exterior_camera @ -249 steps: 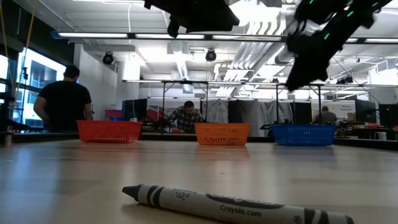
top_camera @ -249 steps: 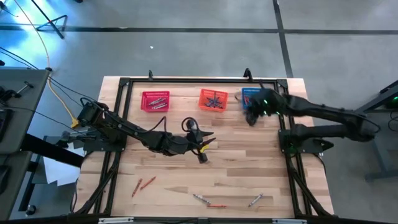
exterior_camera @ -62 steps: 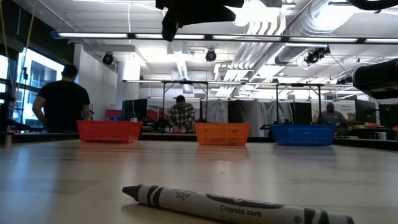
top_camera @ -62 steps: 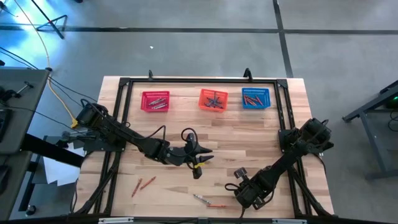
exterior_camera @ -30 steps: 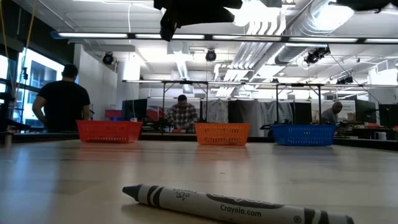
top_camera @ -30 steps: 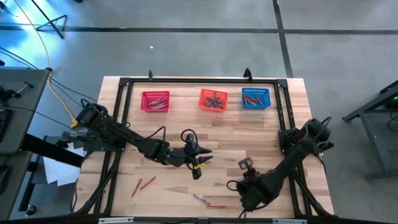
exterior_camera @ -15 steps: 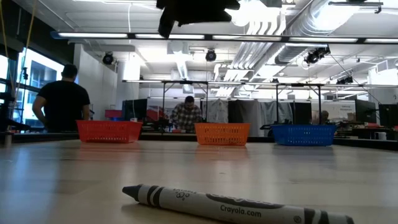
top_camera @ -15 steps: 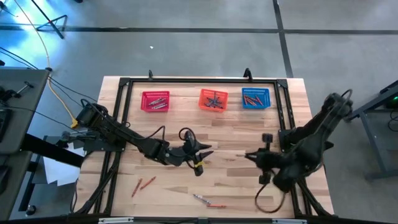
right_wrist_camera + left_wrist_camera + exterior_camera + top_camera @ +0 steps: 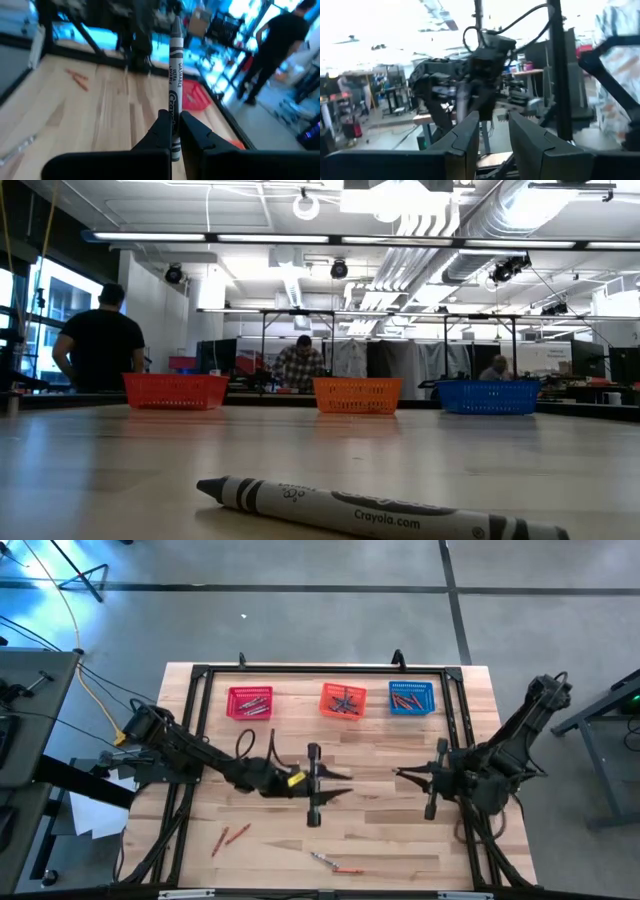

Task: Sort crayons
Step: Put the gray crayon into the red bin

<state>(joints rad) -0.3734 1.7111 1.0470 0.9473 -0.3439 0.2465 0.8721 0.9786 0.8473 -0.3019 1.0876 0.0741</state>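
Observation:
My right gripper (image 9: 400,775) hangs above the table's right-middle, pointing about level toward the left, and is shut on a grey crayon (image 9: 174,75). My left gripper (image 9: 343,785) faces it over the table's middle, open, with nothing between its fingers (image 9: 493,137). Red-orange crayons (image 9: 230,836) lie flat at the near left. A grey and an orange crayon (image 9: 335,863) lie by the near edge. The low view shows a grey crayon (image 9: 370,510) lying close in front. My right gripper pinches the grey crayon between its two fingers (image 9: 162,127), on the wrapped shaft (image 9: 173,107) toward its blunt end. The pointed end (image 9: 175,22) sticks out well past the fingertips. The crayon is lifted clear of the table.
Along the far edge stand a red basket (image 9: 250,703), an orange basket (image 9: 343,700) and a blue basket (image 9: 411,698), each holding crayons. A black frame (image 9: 200,675) borders the table. People stand and sit in the room beyond.
My right gripper has risen from the table's near edge, gone toward the far edge and tipped up until it points level toward the left, still shut on the grey crayon. My left gripper has tipped up, rolled and risen, and has left the top of the low view.

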